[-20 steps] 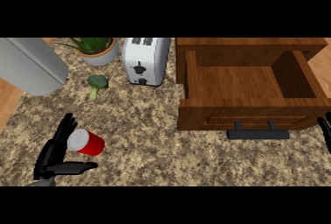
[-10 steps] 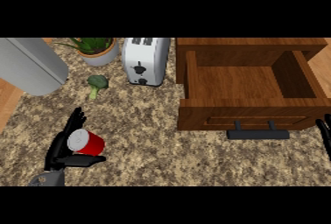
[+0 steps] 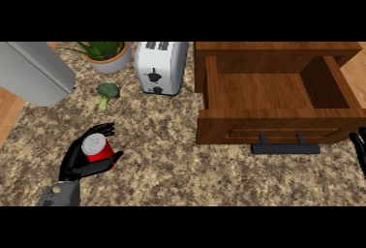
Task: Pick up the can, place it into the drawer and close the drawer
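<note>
A red can [image 3: 97,147] with a silver top stands on the speckled counter at the lower left. My left hand [image 3: 79,162] is curled round it, fingers behind it and thumb on its near right side. The wooden drawer [image 3: 275,92] stands pulled open at the upper right, its inside bare, with a black handle [image 3: 284,147] on its front. Only a sliver of my right hand [image 3: 358,150] shows at the right edge, near the drawer's front corner.
A white toaster [image 3: 161,68] stands left of the drawer. A broccoli floret [image 3: 106,93] lies on the counter above the can. A potted plant [image 3: 107,55] and a grey metal object [image 3: 32,72] sit at the back left.
My left hand has moved up and right and closed round the can, which has shifted slightly that way.
</note>
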Controlling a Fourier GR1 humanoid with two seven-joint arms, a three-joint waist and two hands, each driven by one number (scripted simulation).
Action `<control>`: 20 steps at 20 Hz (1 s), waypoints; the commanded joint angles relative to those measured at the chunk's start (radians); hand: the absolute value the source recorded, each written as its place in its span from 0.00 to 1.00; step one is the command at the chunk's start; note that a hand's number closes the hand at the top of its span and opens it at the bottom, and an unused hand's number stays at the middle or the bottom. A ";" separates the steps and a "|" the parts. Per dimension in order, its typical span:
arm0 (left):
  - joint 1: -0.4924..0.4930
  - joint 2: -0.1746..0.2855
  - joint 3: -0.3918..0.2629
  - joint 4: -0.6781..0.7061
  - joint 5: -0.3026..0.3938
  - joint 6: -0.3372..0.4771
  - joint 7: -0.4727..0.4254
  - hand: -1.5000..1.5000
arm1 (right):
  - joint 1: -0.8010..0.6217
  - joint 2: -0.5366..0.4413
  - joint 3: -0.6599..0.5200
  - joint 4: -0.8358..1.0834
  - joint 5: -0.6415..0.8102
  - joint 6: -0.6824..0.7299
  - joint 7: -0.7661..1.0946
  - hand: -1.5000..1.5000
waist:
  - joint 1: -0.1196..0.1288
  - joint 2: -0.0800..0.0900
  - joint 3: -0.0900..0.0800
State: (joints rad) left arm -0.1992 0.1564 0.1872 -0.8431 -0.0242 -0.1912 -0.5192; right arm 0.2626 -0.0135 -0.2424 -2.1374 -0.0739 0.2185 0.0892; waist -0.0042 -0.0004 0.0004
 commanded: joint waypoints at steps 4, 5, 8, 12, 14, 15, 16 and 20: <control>-0.009 -0.033 -0.017 -0.070 0.052 -0.030 0.064 1.00 | -0.030 0.013 0.065 -0.039 0.041 -0.075 0.044 0.00 | 0.003 0.000 0.000; -0.052 -0.017 -0.003 0.001 0.065 -0.063 0.041 1.00 | 0.012 0.010 0.000 -0.002 -0.009 0.007 -0.026 0.00 | -0.001 0.000 0.000; -0.005 -0.054 -0.042 -0.115 0.060 -0.036 0.085 1.00 | 0.033 -0.031 -0.069 -0.085 -0.098 0.026 0.055 0.00 | 0.000 -0.001 0.000; -0.045 -0.065 0.032 -0.160 0.091 0.112 0.160 1.00 | 0.012 0.013 0.002 -0.072 -0.023 -0.013 0.049 0.00 | 0.002 0.000 0.000; -0.038 -0.055 0.076 -0.149 0.112 0.151 0.150 1.00 | 0.047 0.008 -0.024 -0.053 -0.046 0.014 -0.005 0.00 | 0.001 -0.001 0.000; -0.046 -0.075 0.066 -0.160 0.112 0.168 0.146 1.00 | -0.004 -0.028 -0.048 -0.042 -0.067 0.011 0.042 0.00 | 0.003 0.000 0.000; -0.031 -0.069 0.056 -0.176 0.116 0.152 0.132 1.00 | 0.074 0.013 0.020 -0.086 -0.010 0.007 -0.005 0.00 | 0.000 -0.001 0.000; 0.026 -0.099 -0.005 -0.308 0.106 0.156 0.140 1.00 | -0.028 -0.013 -0.036 -0.067 -0.045 -0.027 0.079 0.00 | 0.004 -0.001 0.000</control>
State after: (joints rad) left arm -0.2139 0.0780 0.2111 -1.0659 0.0821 -0.0479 -0.3694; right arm 0.2743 -0.0199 -0.2647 -2.1869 -0.1126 0.2149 0.1201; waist -0.0020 -0.0010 0.0002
